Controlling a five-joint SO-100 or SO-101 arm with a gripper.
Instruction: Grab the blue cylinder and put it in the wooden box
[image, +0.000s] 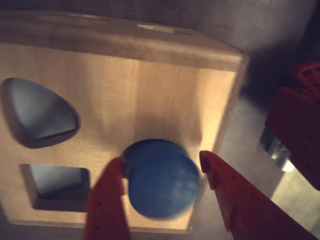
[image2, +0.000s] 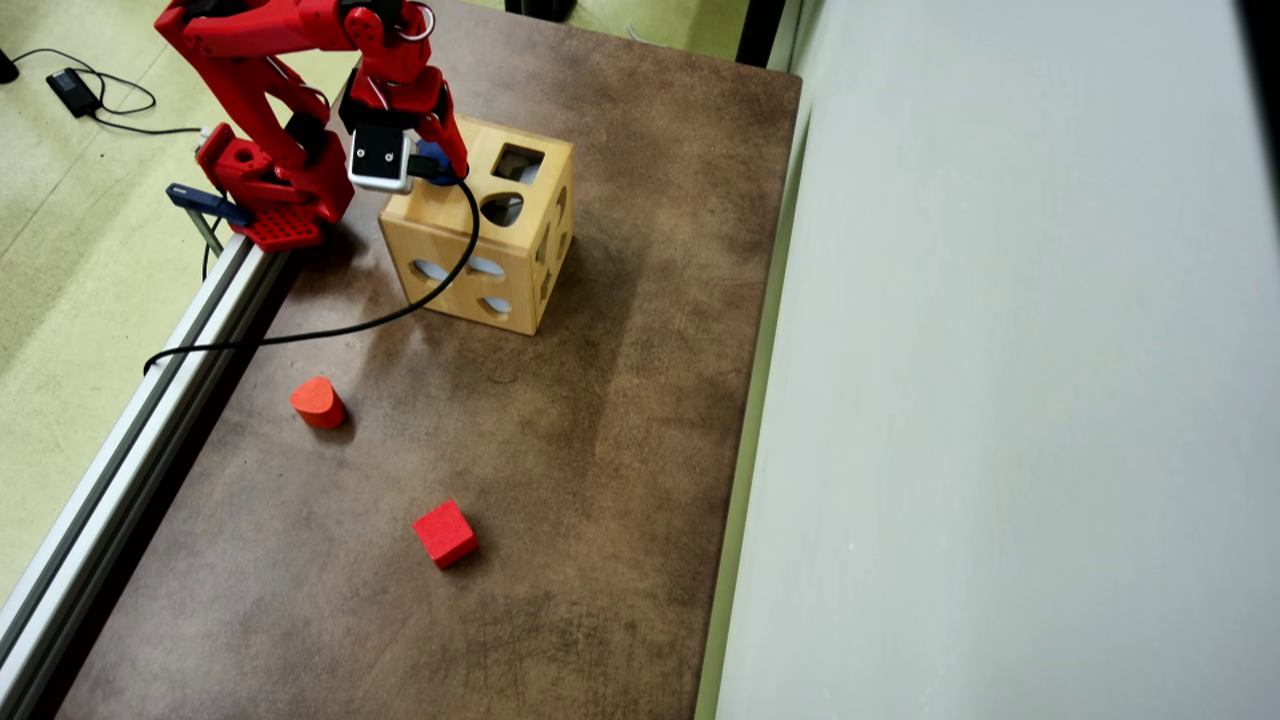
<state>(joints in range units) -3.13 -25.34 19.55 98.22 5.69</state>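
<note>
Gripper (image: 162, 172) pinches blue cylinder (image: 162, 187) between red fingers (image: 107, 200), directly over wooden box (image: 150, 85) top face; cylinder's round end faces a round opening beneath it, apparently aligned for release.

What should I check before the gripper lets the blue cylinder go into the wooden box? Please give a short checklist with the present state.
1. Blue cylinder sits between the gripper fingers: ok.
2. Gripper is above the top of the wooden box: ok.
3. Cylinder sits over a round hole: cannot tell, it hides what is under it.
4. Fingers are open enough to release: cannot tell, one finger seems apart from the cylinder.
5. Black cable hangs down past the side of the box, away from the cylinder: ok.
</note>
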